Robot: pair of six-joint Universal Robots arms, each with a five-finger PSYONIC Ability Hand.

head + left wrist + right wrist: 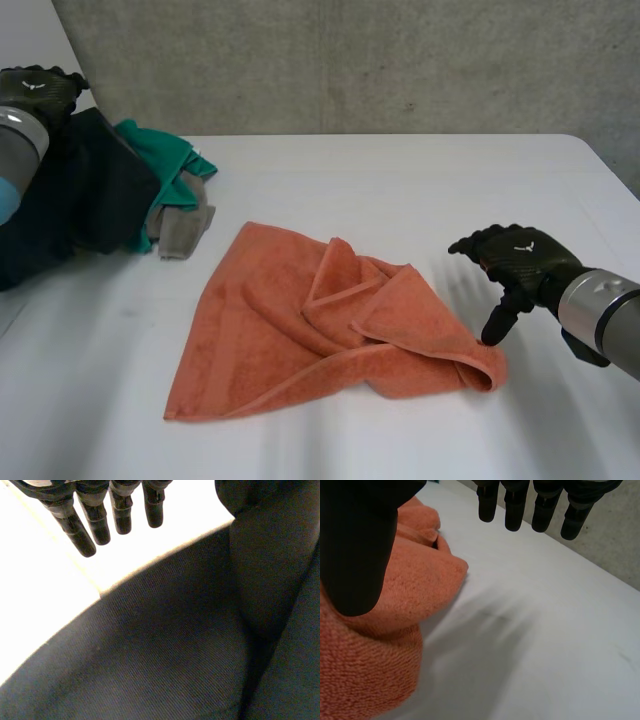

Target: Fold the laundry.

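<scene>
An orange towel (320,320) lies crumpled and partly folded over itself in the middle of the white table (420,180). My right hand (515,262) hovers just beyond the towel's right-hand corner, open, thumb pointing down close to the cloth. In the right wrist view the fingers (535,505) are straight over bare table and the thumb (360,545) hangs above the towel (385,645), holding nothing. My left hand (40,90) is raised at the far left over a dark garment (80,200). Its fingers (100,515) are straight and empty above that dark cloth (175,655).
A green cloth (165,165) and a grey cloth (185,228) lie heaped beside the dark garment at the table's back left. A concrete wall (350,60) runs behind the table. The table's right edge (610,170) is near my right arm.
</scene>
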